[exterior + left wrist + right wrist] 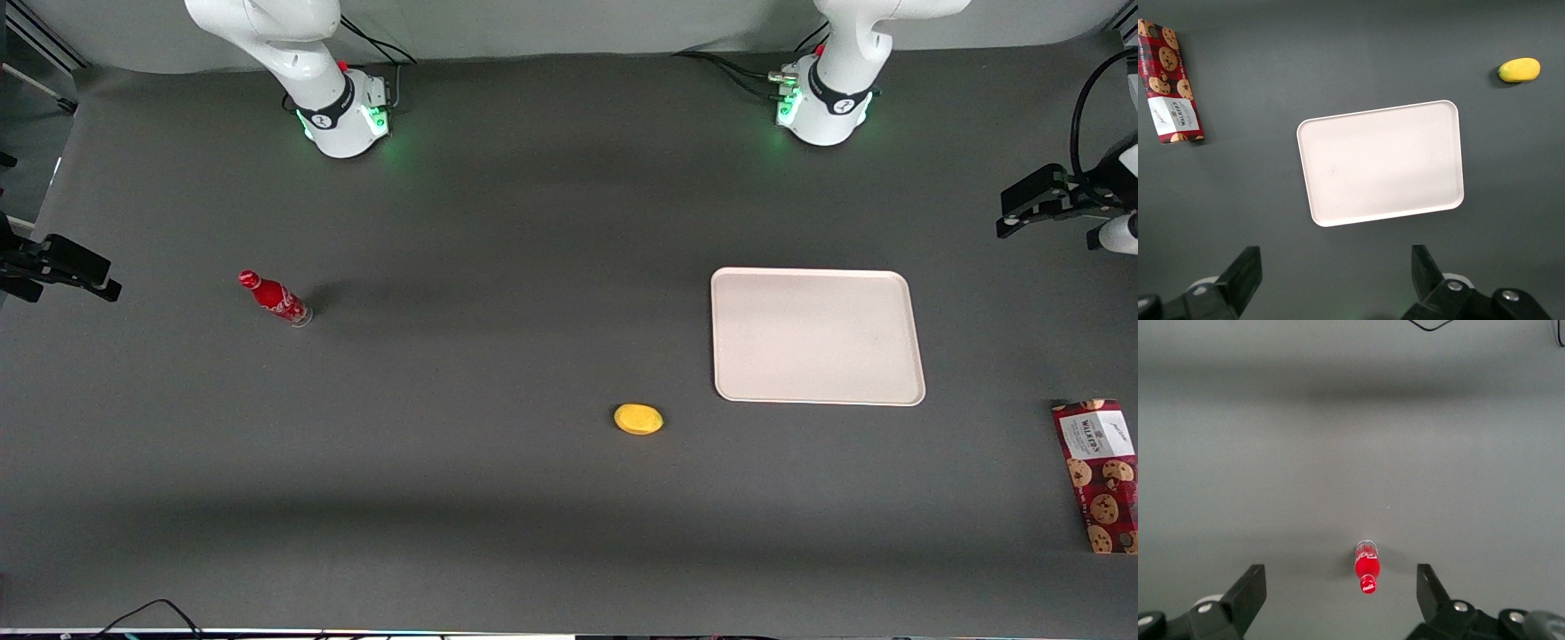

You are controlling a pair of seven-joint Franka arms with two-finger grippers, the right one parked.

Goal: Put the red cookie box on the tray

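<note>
The red cookie box (1101, 476) lies flat on the dark table at the working arm's end, nearer the front camera than the tray. It is a long dark-red carton with cookie prints and a white label panel, and it also shows in the left wrist view (1170, 83). The tray (816, 336) is pale cream-pink and bare; the left wrist view shows it too (1381, 162). My left gripper (1013, 213) hangs high above the table, farther from the front camera than the tray and box. It is open and empty (1335, 267).
A yellow oval object (638, 419) lies on the table beside the tray, a little nearer the front camera (1519, 69). A small red bottle (274, 298) stands toward the parked arm's end (1367, 565). Both arm bases stand at the table's back edge.
</note>
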